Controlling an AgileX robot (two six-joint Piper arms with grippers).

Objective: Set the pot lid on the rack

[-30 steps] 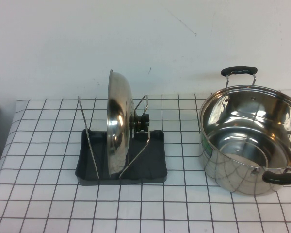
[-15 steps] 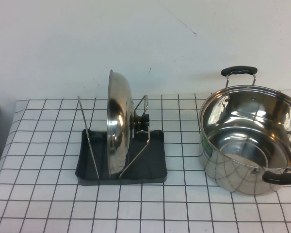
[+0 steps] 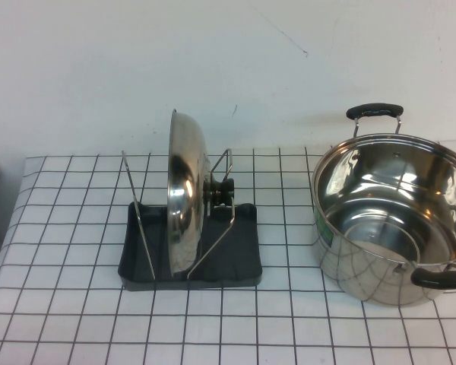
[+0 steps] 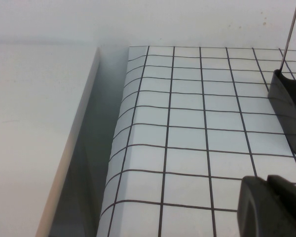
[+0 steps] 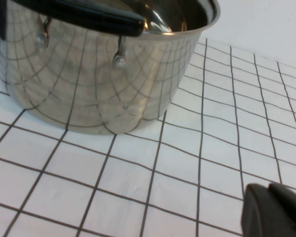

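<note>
Your pot lid (image 3: 184, 199) already stands on edge in the rack (image 3: 190, 262), left of centre on the checked counter (image 3: 289, 327), its rim down on the dark tray and its dome leaning between the wire uprights. The black knob (image 3: 221, 189) points right, toward the open pot (image 3: 395, 217), which sits well apart at the right. Judged from this, the task looks done.

Neither arm shows in the high view. The left tool (image 4: 274, 207) is closed on nothing, well above the counter near the rack's left side; only a corner of the tray and one wire show in its wrist view. The right tool (image 5: 276, 212) is also closed and empty, just on the near side of the pot.

If you must handle the lid again, treat it as rigid, fairly heavy for its thinness, and slick: polished steel gives the pads little bite. Take it by the knob, the only matt, graspable part. Balanced on its rim, it would likely roll or tip if you nudge it sideways.
</note>
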